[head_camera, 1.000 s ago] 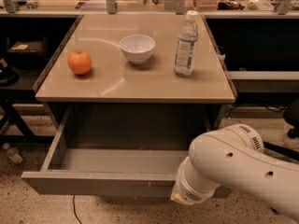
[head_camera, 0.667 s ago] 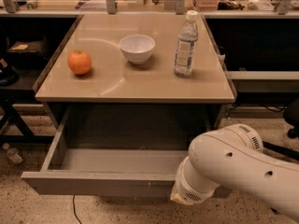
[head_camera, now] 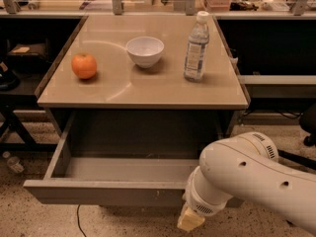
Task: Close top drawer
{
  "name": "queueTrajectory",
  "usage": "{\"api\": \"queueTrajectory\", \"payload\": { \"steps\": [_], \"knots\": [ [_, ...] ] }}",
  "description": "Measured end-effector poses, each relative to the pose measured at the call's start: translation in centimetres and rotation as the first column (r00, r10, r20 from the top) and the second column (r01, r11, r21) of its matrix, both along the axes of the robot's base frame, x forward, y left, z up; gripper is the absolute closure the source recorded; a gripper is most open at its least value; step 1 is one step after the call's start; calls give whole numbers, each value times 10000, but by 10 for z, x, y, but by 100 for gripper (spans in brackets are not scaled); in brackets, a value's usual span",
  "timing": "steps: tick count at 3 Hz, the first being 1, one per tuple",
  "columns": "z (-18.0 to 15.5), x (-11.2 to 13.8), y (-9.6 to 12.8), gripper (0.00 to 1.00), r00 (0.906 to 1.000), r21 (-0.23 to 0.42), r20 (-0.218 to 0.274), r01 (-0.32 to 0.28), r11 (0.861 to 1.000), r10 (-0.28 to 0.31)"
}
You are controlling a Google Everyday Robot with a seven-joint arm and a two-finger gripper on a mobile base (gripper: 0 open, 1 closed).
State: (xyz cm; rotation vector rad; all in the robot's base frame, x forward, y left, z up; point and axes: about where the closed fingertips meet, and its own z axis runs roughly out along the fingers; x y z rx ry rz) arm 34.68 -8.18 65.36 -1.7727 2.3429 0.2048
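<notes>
The top drawer (head_camera: pixel 106 191) is a wide grey metal tray pulled far out from under the tan table top (head_camera: pixel 143 90). Its inside looks empty. Its flat front runs along the bottom of the camera view. My white arm (head_camera: pixel 247 181) comes in from the lower right and crosses the right part of the drawer front. The gripper (head_camera: pixel 190 220) is at the drawer front, low and right of centre; only a pale tip of it shows below the wrist.
On the table top stand an orange (head_camera: pixel 84 65) at the left, a white bowl (head_camera: pixel 144 51) in the middle and a clear water bottle (head_camera: pixel 196 47) at the right. Dark shelving flanks the table. Speckled floor lies in front.
</notes>
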Motion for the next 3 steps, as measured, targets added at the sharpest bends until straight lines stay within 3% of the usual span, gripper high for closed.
{"api": "queueTrajectory", "payload": {
  "steps": [1, 2, 3],
  "knots": [
    [0, 0, 0, 0, 10000, 0, 0, 0, 10000, 0],
    [0, 0, 0, 0, 10000, 0, 1, 0, 10000, 0],
    [0, 0, 0, 18, 10000, -1, 1, 0, 10000, 0]
  ]
}}
